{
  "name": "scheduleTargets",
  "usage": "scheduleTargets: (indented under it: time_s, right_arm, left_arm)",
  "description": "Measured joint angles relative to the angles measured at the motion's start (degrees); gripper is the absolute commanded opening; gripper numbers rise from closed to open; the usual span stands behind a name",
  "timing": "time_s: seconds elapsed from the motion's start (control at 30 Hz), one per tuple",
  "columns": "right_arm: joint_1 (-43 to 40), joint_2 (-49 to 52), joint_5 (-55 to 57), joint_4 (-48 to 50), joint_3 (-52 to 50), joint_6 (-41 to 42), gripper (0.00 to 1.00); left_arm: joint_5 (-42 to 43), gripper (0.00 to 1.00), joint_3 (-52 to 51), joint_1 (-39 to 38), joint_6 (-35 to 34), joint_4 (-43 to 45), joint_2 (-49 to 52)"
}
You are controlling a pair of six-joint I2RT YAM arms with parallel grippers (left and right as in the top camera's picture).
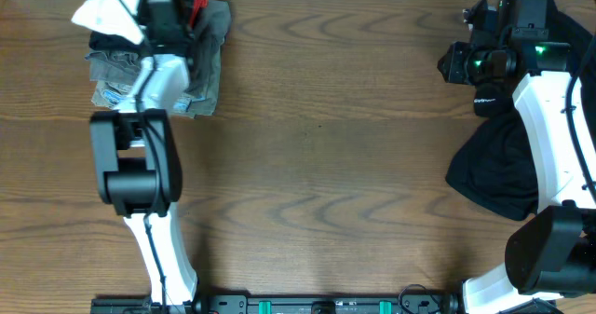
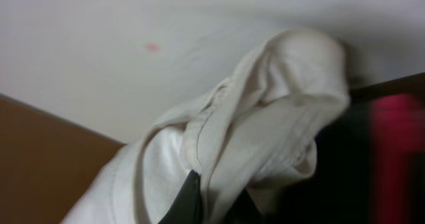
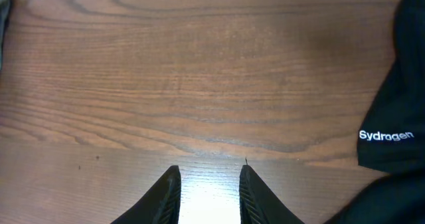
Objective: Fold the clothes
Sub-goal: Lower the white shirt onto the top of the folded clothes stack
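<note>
Two arms are counted, a left arm (image 1: 140, 165) and a right arm (image 1: 549, 118), each ending in one gripper with two fingers (image 3: 169, 191). One white T-shirt (image 2: 265, 117) is seen, bunched and pinched in the left gripper (image 2: 214, 201). One black garment (image 3: 398, 84) is seen just to the right of the right gripper (image 3: 209, 184), bearing one line of white lettering (image 3: 386, 135). One heap of grey and olive garments (image 1: 209, 58) is found beneath the left gripper; at least two fabrics are made out, but the exact number cannot be told. One wooden table (image 1: 326, 146) is counted.

Black garment (image 1: 494, 174) lies right, grey pile (image 1: 210, 67) left.
</note>
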Motion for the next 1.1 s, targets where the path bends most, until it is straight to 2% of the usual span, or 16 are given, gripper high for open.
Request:
scheduleTargets:
  time_s: [0.03,0.07,0.1,0.13,0.2,0.23,0.27,0.6,0.8,0.93,1.1]
  right_arm:
    - [0.0,0.0,0.0,0.0,0.0,0.0,0.29]
    - [0.0,0.0,0.0,-0.1,0.0,0.0,0.29]
    - [0.0,0.0,0.0,-0.2,0.0,0.0,0.31]
    - [0.0,0.0,0.0,-0.3,0.0,0.0,0.33]
    - [0.0,0.0,0.0,-0.4,0.0,0.2,0.39]
    - [0.0,0.0,0.0,-0.5,0.0,0.2,0.41]
    - [0.0,0.0,0.0,-0.5,0.0,0.2,0.42]
    - [0.9,0.0,0.0,-0.9,0.0,0.0,0.43]
    - [1.0,0.1,0.0,-0.6,0.0,0.0,0.44]
    - [0.9,0.6,0.0,-0.6,-0.1,0.0,0.44]
    - [1.0,0.7,0.0,-1.0,-0.3,-0.3,0.44]
  left_arm:
    - [-0.1,0.14,0.0,-1.1,-2.3,-0.9,0.0]
    - [-0.2,0.25,0.0,-1.7,-3.7,-1.5,0.0]
    - [-0.2,0.4,0.0,-2.4,-5.4,-2.4,0.0]
    - [-0.2,0.64,0.0,-2.9,-6.8,-3.0,0.0]
    - [-0.1,0.87,0.0,-3.4,-9.1,-4.2,0.0]
    - [-0.2,0.95,0.0,-3.6,-9.9,-4.6,0.0]
    - [-0.2,0.98,0.0,-3.6,-10.7,-5.0,0.0]
    - [-0.2,0.98,0.0,-3.7,-12.7,-5.8,-0.3]
    - [0.1,0.98,0.0,-8.1,-12.9,-7.9,-6.8]
    - [5.3,0.98,0.1,-9.5,-14.2,-10.2,-14.4]
    - [11.4,0.98,1.0,-3.4,-19.6,-10.7,-16.2]
